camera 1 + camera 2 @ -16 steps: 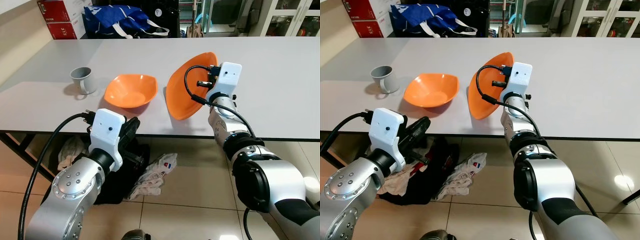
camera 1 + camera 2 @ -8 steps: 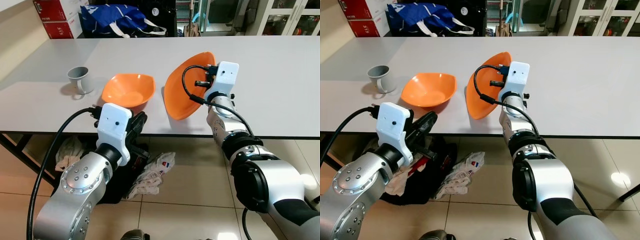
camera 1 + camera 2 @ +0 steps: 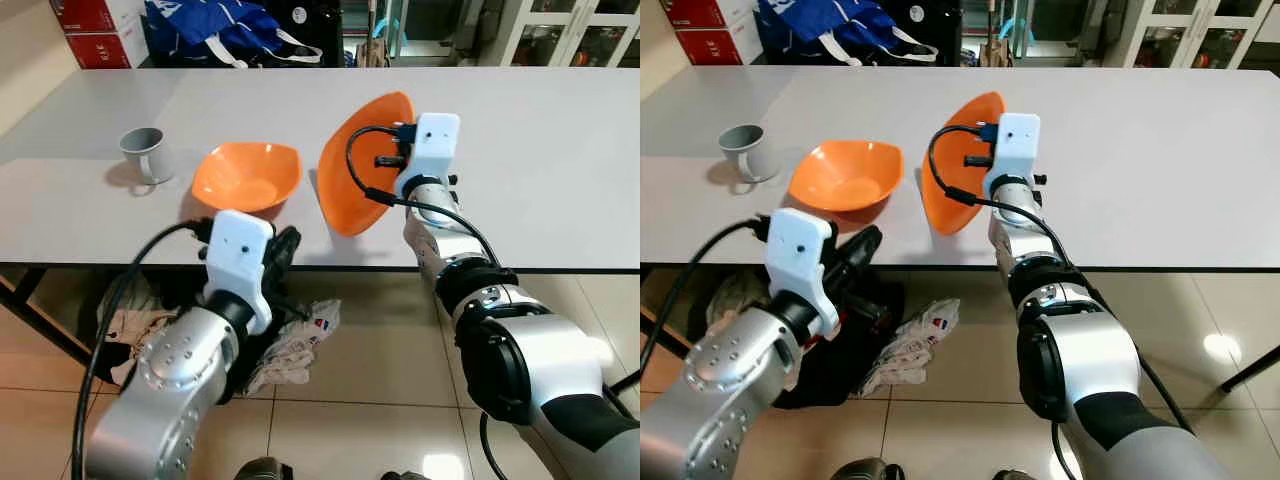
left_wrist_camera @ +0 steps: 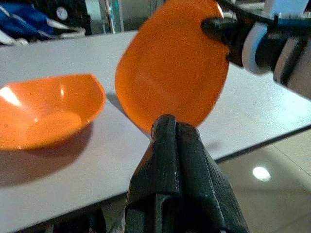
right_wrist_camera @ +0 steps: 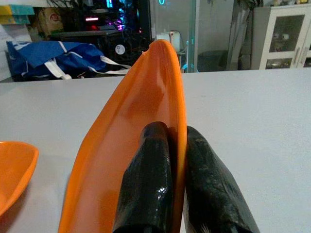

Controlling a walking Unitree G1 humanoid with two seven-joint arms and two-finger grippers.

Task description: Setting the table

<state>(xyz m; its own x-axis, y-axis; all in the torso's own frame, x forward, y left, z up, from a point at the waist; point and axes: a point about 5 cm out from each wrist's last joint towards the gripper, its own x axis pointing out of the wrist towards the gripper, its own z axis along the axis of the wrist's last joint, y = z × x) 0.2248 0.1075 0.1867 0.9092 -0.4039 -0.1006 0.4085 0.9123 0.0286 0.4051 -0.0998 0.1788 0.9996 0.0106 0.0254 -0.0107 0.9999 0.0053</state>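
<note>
An orange plate (image 3: 352, 170) stands tilted on its edge on the white table (image 3: 540, 150), and my right gripper (image 5: 177, 132) is shut on its rim, one finger on each face. An orange bowl (image 3: 245, 177) sits upright on the table just left of the plate. Further left stands a grey cup (image 3: 143, 153). My left gripper (image 4: 170, 124) is shut with nothing in it. It hangs at the table's front edge (image 3: 280, 248), in front of the bowl and the plate.
A blue bag (image 3: 215, 25) and red boxes (image 3: 95, 20) lie beyond the table's far side. Crumpled clothes (image 3: 295, 345) lie on the tiled floor under the table. The right half of the tabletop is bare.
The camera has shifted slightly. My left arm has come a little to the right and nearer the table's front edge. The right gripper still holds the plate tilted as before.
</note>
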